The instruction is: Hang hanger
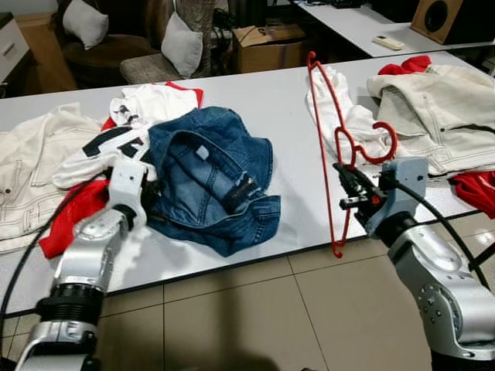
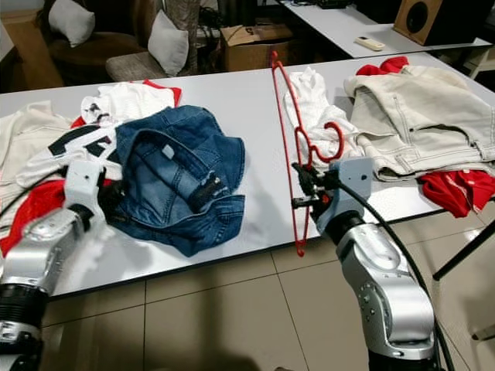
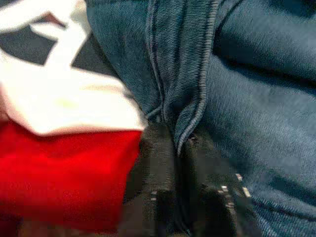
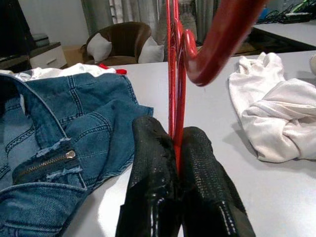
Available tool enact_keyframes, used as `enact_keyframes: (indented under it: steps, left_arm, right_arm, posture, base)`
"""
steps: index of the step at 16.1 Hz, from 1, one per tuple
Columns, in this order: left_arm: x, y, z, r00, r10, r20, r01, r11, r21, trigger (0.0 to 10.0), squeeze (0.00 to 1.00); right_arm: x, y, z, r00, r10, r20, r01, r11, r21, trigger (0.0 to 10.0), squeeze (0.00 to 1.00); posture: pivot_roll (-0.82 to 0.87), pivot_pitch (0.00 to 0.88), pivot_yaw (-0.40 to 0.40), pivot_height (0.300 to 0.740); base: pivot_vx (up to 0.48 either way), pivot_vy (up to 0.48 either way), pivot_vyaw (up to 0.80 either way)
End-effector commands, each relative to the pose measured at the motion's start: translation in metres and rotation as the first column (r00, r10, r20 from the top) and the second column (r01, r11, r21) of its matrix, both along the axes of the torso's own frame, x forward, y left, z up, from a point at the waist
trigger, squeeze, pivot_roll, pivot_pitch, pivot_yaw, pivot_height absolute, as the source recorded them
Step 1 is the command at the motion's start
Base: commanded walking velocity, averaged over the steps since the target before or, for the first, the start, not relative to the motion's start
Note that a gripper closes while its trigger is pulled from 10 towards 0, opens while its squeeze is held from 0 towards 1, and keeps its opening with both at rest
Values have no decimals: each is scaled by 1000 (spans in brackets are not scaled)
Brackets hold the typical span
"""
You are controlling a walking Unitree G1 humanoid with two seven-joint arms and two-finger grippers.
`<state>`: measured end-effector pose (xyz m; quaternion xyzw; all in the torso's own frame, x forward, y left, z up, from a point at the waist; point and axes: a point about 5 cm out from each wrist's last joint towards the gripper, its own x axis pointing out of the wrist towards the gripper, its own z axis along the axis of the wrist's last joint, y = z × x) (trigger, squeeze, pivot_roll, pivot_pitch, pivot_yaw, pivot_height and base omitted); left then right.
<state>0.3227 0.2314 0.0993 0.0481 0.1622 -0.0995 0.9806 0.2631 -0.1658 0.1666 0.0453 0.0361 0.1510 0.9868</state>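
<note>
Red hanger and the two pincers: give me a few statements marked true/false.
1. The right pincer is shut on the red hanger. True.
2. The hanger lies flat on the table. False: it is held up on edge.
3. The left pincer is at the denim garment. True.
4. The denim garment hangs on the hanger. False: it lies crumpled on the table, apart from it.

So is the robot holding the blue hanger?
No, the hanger is red, pinched between the right gripper fingers above the table.
</note>
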Motion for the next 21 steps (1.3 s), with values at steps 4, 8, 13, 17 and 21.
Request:
enact_keyframes:
  steps: [4,8,13,17,21]
  left_arm:
    - [-5,11,-19,983,143,-115,-150,987,-61,10000,388]
    - [-5,12,-26,975,167,-145,-169,986,2,10000,0]
    - [2,5,-17,978,187,-96,-203,961,-190,0,0]
    - [11,11,15,984,178,26,-172,971,-167,0,0]
    - [32,10,85,966,111,232,-89,991,-103,0,0]
  right_arm:
    - [-3,4,4,1000,14,20,-14,1000,14,10000,0]
    - [-1,4,5,1000,15,23,-15,1000,16,10000,0]
    - [-1,4,6,999,12,29,-13,1000,18,10000,0]
    - [-5,3,11,993,100,62,-104,993,61,10000,0]
    - [-27,2,24,914,395,88,-403,909,103,10000,0]
  posture:
    - [-78,0,42,740]
    - [-78,0,42,740]
    - [-81,0,45,740]
    - [-72,0,48,740]
    - [-60,0,35,740]
  base:
    - [0,0,0]
    - [0,0,0]
    - [0,0,0]
    - [0,0,0]
    - [0,0,0]
